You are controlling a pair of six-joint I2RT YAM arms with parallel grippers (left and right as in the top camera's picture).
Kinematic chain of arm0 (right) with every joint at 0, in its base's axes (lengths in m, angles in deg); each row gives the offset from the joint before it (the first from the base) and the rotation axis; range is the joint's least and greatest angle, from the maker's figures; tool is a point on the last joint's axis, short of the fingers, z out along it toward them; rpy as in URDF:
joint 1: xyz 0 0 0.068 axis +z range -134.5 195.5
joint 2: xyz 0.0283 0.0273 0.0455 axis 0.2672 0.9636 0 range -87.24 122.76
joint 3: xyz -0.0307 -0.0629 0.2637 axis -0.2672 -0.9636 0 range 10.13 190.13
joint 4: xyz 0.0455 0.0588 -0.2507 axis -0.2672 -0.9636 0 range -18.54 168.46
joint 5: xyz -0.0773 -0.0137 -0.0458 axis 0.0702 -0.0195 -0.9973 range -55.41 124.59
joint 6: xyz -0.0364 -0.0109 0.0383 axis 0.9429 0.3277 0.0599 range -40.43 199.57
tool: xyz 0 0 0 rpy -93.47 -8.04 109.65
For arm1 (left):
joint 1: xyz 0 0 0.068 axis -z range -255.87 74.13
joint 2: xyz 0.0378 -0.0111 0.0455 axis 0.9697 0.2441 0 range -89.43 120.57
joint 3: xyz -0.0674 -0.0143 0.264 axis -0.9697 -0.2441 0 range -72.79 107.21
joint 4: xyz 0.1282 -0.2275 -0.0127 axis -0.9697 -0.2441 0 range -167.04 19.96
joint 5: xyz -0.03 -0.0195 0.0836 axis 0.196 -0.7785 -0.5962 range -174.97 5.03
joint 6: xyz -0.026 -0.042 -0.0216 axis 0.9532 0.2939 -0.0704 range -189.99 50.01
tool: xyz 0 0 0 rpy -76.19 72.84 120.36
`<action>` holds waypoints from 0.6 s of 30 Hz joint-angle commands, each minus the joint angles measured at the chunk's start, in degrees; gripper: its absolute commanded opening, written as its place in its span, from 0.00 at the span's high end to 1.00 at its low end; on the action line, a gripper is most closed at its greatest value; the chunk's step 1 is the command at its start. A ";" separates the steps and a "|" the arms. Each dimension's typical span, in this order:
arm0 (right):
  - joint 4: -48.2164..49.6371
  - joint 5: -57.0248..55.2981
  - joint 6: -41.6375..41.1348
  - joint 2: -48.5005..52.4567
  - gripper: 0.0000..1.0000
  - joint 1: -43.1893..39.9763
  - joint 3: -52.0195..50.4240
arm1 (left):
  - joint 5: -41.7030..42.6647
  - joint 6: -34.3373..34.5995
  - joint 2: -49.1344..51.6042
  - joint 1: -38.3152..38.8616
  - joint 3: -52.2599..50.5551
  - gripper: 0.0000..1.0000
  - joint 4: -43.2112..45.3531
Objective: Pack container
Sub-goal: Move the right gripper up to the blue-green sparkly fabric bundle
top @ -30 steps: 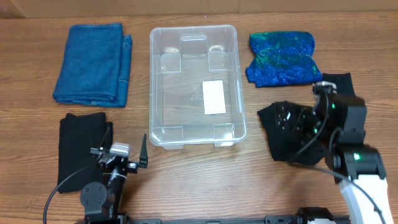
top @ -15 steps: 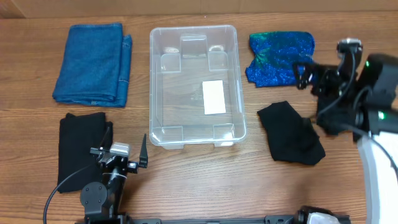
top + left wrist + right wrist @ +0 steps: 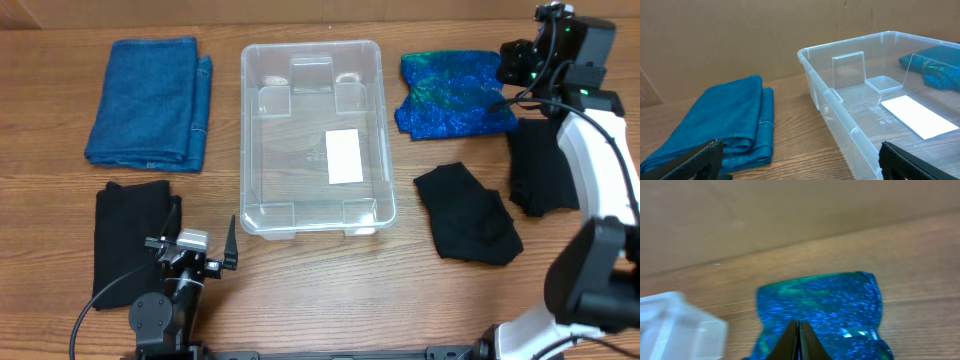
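We see the clear container point(image 3: 244, 140) in the middle of the table point(image 3: 60, 200), nearer its far edge. Our right gripper point(image 3: 799, 336) is pinched fully together on nothing, above the glittery blue cloth point(image 3: 450, 92) by the far right corner. Our left gripper point(image 3: 192, 245) stands wide apart, holding nothing, at the near edge beside a black cloth point(image 3: 125, 240). A folded blue towel point(image 3: 148, 100) lies left of the container, a crumpled black rag point(image 3: 468, 215) to its right.
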 commanded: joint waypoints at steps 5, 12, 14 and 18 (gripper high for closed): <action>3.04 -3.26 -1.05 9.01 0.96 -0.09 1.62 | -0.55 0.61 -0.55 -0.31 -0.20 0.00 0.04; 2.82 -3.30 -1.05 14.10 0.96 0.07 1.62 | -0.55 0.63 -0.55 -0.31 -0.20 0.00 0.04; 1.77 -4.61 -1.03 14.80 0.96 0.26 1.60 | -0.52 0.63 -0.55 -0.31 -0.20 0.00 0.04; -1.75 -8.66 -0.72 14.99 0.96 0.61 1.57 | -0.52 0.63 -0.55 -0.31 -0.20 0.00 0.04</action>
